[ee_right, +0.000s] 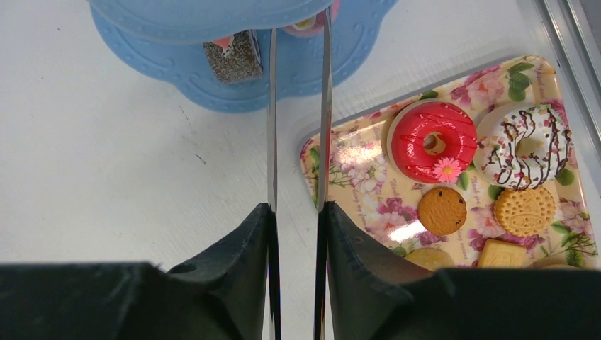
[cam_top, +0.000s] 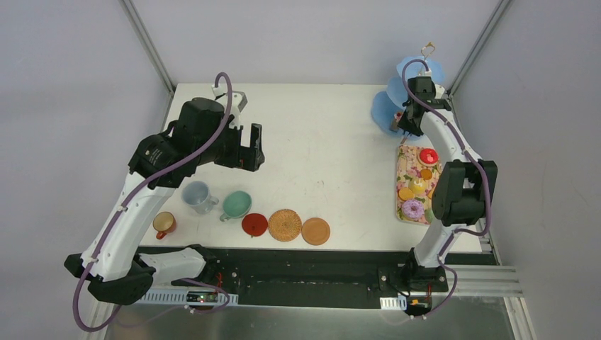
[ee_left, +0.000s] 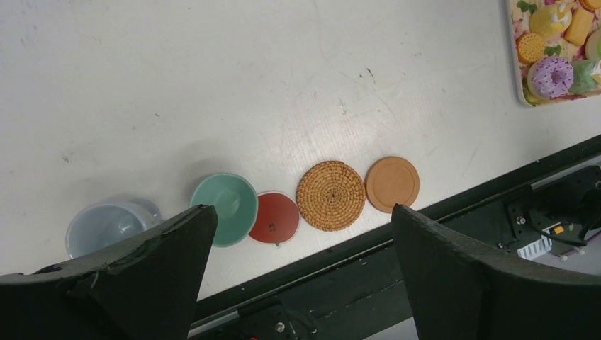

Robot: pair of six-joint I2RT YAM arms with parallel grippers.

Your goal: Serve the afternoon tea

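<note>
My left gripper hangs open and empty above the table, behind the cups; its wrist view shows nothing between the jaws. The orange cup, grey-blue cup and mint cup stand near the front left. To their right lie a red coaster, a woven coaster and a tan coaster. My right gripper is shut on the metal tongs, whose tips reach a small pink item at the light-blue stand. A dark speckled cake sits on the stand's lowest tier.
The floral tray lies beside the stand and holds a red donut, a white striped donut, biscuits and, nearer the front, a purple donut. A black rail runs along the table's near edge.
</note>
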